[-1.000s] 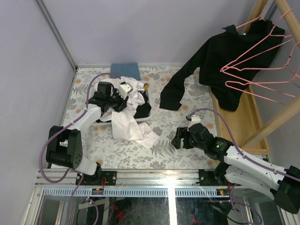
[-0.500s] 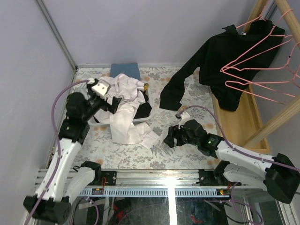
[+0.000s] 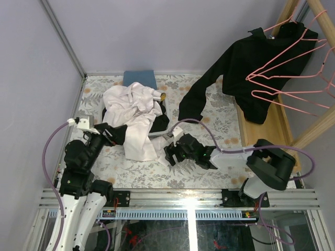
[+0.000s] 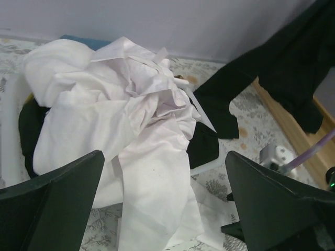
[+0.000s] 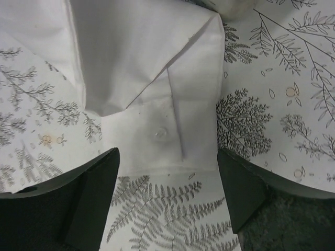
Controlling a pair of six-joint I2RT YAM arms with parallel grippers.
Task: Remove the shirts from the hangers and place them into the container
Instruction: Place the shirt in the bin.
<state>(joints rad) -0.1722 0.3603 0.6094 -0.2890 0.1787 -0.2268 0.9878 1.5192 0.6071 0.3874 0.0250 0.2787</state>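
Observation:
A white long-sleeved shirt (image 3: 133, 107) lies heaped on the white container (image 3: 158, 134), on top of a black garment (image 4: 204, 146). One sleeve spills out onto the table. My left gripper (image 3: 119, 133) is open and empty, just near-left of the heap; the left wrist view shows the shirt (image 4: 131, 115) beyond the left gripper (image 4: 164, 153). My right gripper (image 5: 167, 157) is open low over the buttoned cuff (image 5: 162, 130), its fingers either side of it. A black shirt (image 3: 256, 57) still hangs on a pink hanger (image 3: 285, 29) at the back right.
More bare pink hangers (image 3: 293, 86) hang from the wooden rack at the right, above a long wooden tray (image 3: 269, 136). A folded blue cloth (image 3: 140, 77) lies at the table's back edge. The hanging black sleeve (image 3: 191, 107) reaches down to the patterned table.
My left gripper has opened, let go of the white shirt and drawn back to the near left; the shirt now rests on the container. My right gripper has moved left to the cuff.

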